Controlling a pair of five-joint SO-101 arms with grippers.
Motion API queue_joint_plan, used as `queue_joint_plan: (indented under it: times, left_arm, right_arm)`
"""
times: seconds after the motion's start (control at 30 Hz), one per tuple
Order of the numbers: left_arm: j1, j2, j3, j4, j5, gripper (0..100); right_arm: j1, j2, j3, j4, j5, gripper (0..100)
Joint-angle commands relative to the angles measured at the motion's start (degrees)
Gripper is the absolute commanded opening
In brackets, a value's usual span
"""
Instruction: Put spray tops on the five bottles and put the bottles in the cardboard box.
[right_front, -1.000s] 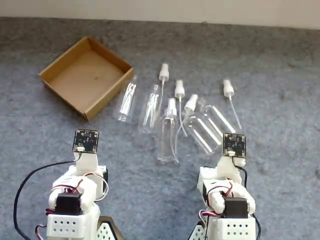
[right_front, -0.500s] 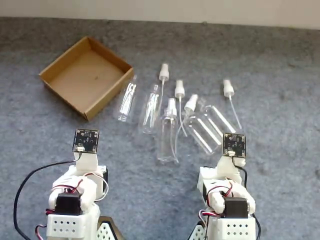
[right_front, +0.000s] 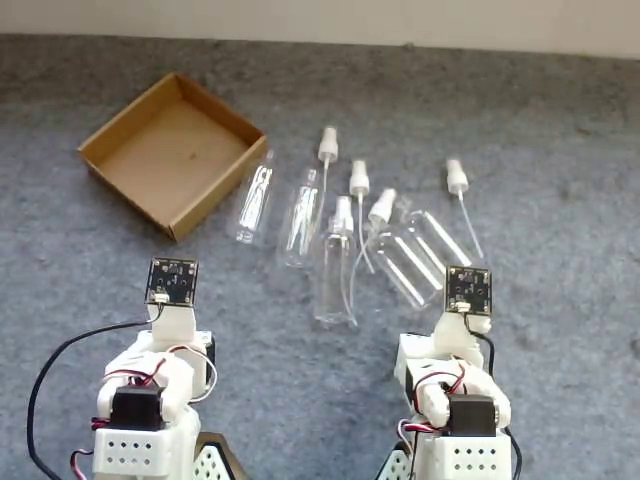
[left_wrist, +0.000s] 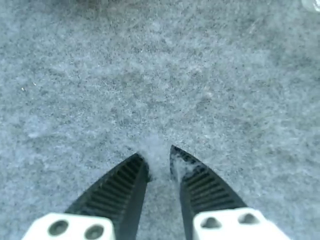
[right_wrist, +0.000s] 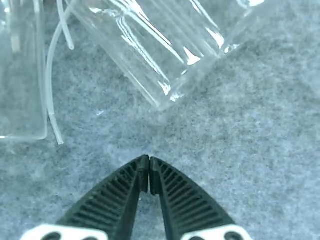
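Left end effector (left_wrist: 157, 156) closed over grey worktop (left_wrist: 150, 75), right end effector (right_wrist: 150, 167) closed near a clear bottle (right_wrist: 150, 45); bottles (right_front: 335, 265) and spray tops (right_front: 457, 177) lie centre frame, cardboard box (right_front: 170, 155) upper left.

High camera overlooks carpet (right_front: 560, 120); wrist cameras sit close, right sharing bottles (right_wrist: 150, 50)

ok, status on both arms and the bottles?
Left gripper shut, right gripper shut, both empty over carpet. Bottles, spray tops lying beside cardboard box, none boxed. Nothing blocking.
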Motion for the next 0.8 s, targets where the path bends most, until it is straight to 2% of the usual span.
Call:
queue_joint_plan:
  times: [0.0,0.13,0.33,0.77]
  left_arm:
    - [0.31,0.04,1.36,0.00,-0.62,1]
    - [0.40,0.04,1.36,-0.88,-0.70,1]
    - [0.66,0.04,1.36,-8.09,-0.62,1]
    - [0.40,0.04,1.36,-7.30,-0.62,1]
  right_arm:
    - [0.57,-0.66,7.96,0.31,-0.44,0.9]
    - [0.57,-0.66,7.96,0.31,-0.44,0.9]
    - [0.57,-0.66,7.96,0.31,-0.44,0.9]
    - [0.57,-0.66,7.96,0.31,-0.44,0.9]
